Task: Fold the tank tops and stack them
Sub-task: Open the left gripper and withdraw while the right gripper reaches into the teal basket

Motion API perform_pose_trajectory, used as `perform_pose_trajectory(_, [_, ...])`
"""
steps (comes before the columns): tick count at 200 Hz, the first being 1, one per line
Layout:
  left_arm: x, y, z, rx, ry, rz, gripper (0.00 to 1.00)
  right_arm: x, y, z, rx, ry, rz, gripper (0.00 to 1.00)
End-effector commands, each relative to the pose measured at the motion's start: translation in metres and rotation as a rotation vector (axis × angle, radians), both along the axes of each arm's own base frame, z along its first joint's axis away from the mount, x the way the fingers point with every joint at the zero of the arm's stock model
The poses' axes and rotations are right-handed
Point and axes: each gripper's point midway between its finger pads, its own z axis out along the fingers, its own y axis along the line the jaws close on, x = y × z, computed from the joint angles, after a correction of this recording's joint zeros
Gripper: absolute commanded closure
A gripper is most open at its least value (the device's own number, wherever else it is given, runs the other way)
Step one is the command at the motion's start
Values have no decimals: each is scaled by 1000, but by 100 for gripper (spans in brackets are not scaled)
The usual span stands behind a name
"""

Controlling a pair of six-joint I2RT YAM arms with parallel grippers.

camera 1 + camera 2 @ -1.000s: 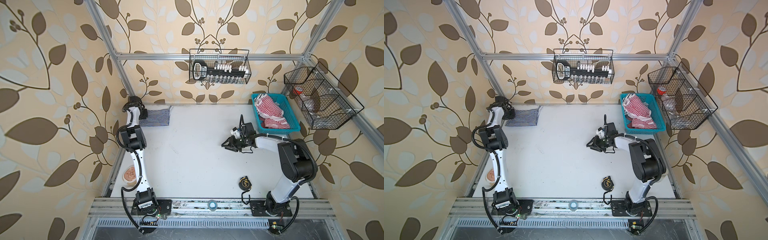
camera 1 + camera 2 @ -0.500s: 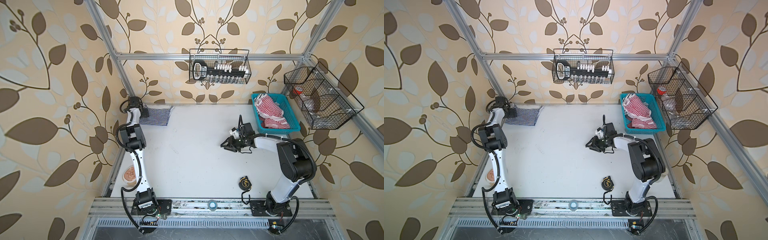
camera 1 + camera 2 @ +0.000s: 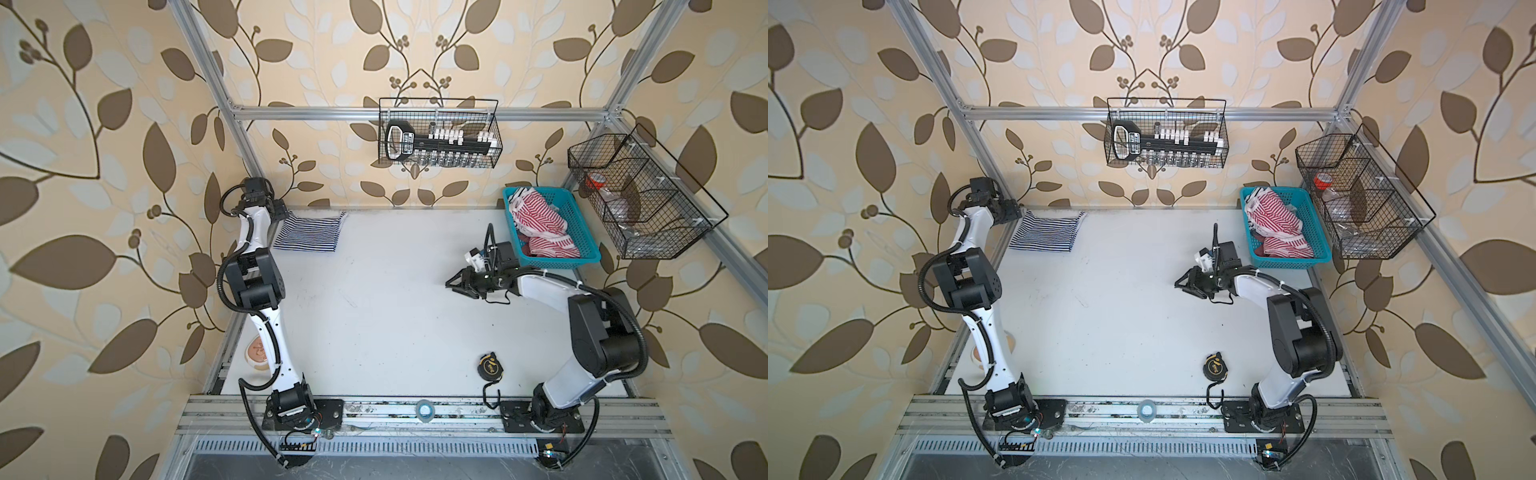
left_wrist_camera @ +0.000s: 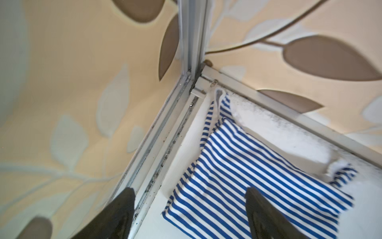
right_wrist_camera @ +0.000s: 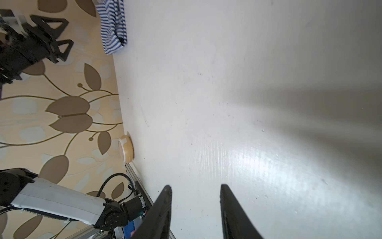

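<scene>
1. In both top views the folded navy-and-white tank top (image 3: 309, 232) (image 3: 1048, 235) is lying in the far left corner of the table (image 3: 374, 311). The red-and-white tank top (image 3: 540, 226) (image 3: 1277, 226) is sitting crumpled in the blue basket (image 3: 578, 224) at far right. The left gripper (image 3: 280, 209) is hanging just left of the navy top. The right gripper (image 3: 455, 284) is hovering over bare table near the basket.
2. In the left wrist view the left gripper (image 4: 190, 192) is standing with its jaws wide apart and gripping nothing, at the edge of the navy-and-white tank top (image 4: 248, 175).
3. In the right wrist view the right gripper (image 5: 196, 187) is showing a clear gap between its jaws, with nothing in it.
</scene>
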Motion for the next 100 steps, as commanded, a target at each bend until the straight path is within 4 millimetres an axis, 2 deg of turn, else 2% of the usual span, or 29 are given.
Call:
perform_pose_trajectory(1, [-13,-39,59,-193,-141,-52,20,3,-44,31,-48,-80,-74,61])
perform_pose_trajectory(7, [-14,-52,70,-240,-171,-74,22,5,-58,42,-69,-105,-99,61])
perform_pose_trajectory(11, [-18,-62,63,-281,-160,-80,23,5,-66,48,-88,-116,-111,61])
perform_pose_trajectory(28, [-24,-108,74,-386,-188,-149,31,11,-103,77,-191,-175,-167,61])
perform_pose_trajectory(49, [-32,-180,81,-440,-169,-271,33,19,-149,100,-281,-209,-256,62])
perform_pose_trajectory(63, [-41,-231,80,-456,-127,-365,34,26,-180,106,-348,-208,-324,65])
perform_pose_trajectory(72, [-47,-261,75,-465,-97,-423,34,26,-198,100,-411,-179,-355,65])
perform_pose_trajectory(75, [-50,-271,74,-471,-89,-443,34,31,-204,109,-433,-199,-367,65])
perform_pose_trajectory(90, [-62,-313,63,-499,-36,-525,35,41,-226,111,-516,-191,-411,65])
perform_pose_trajectory(100, [-70,-334,55,-516,-1,-562,35,50,-236,111,-545,-200,-432,65])
